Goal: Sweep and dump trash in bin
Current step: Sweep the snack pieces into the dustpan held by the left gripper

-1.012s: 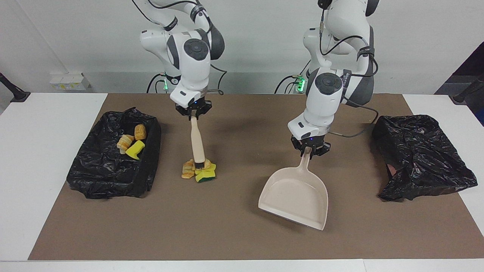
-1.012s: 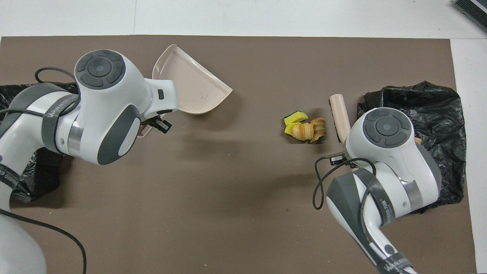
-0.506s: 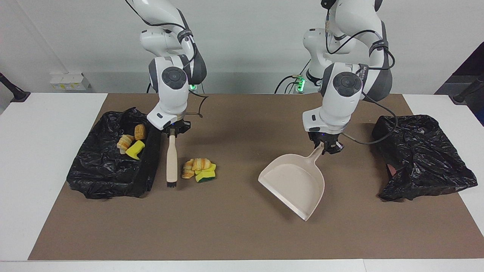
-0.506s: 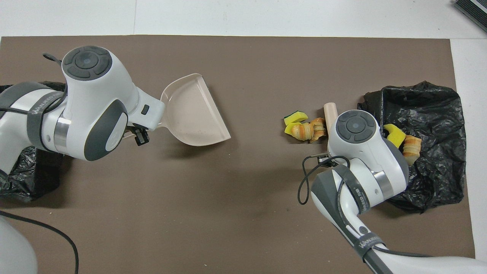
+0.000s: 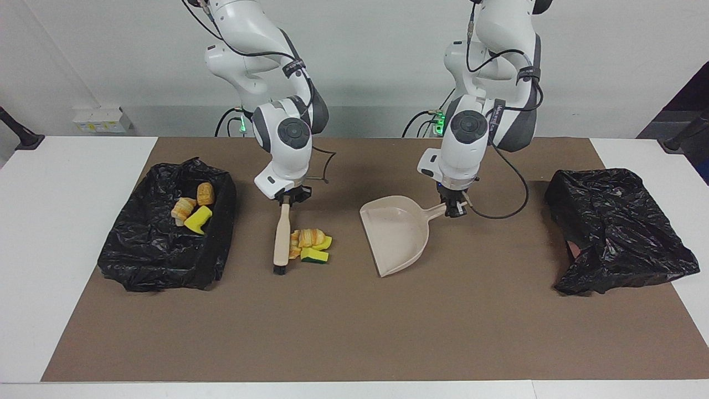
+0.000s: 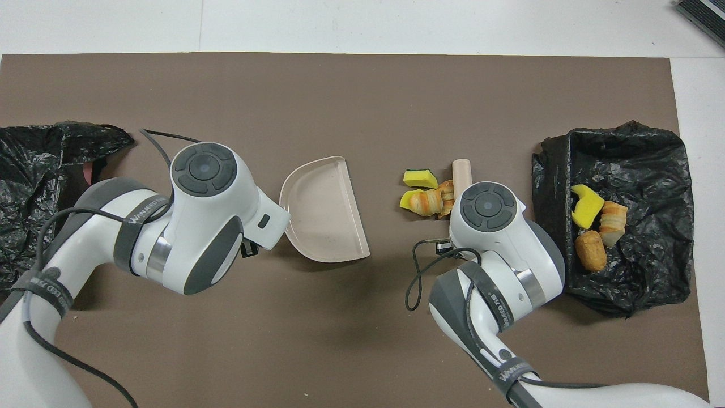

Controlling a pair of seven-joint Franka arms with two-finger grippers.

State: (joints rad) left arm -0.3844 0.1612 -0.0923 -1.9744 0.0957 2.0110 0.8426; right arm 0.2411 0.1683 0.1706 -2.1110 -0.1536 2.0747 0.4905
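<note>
My right gripper [image 5: 288, 198] is shut on the beige brush [image 5: 281, 239], whose bristles are down on the mat. A trash pile [image 5: 310, 244] of croissant lumps, a yellow sponge chunk and a green-backed sponge lies against the brush, between it and the dustpan; it also shows in the overhead view [image 6: 422, 195]. My left gripper [image 5: 455, 208] is shut on the handle of the beige dustpan [image 5: 396, 233], held low with its open lip facing the pile, a short gap away. The dustpan [image 6: 323, 209] holds nothing. More trash [image 5: 191, 210] lies in the black-lined bin [image 5: 166, 260].
The bin [image 6: 651, 170] sits at the right arm's end of the brown mat. A crumpled black bag [image 5: 615, 227] lies at the left arm's end. The mat farther from the robots than the pile and dustpan is bare.
The right gripper has swept the brush and the trash pile toward the dustpan. The left gripper has brought the dustpan toward the pile and turned its lip to face it.
</note>
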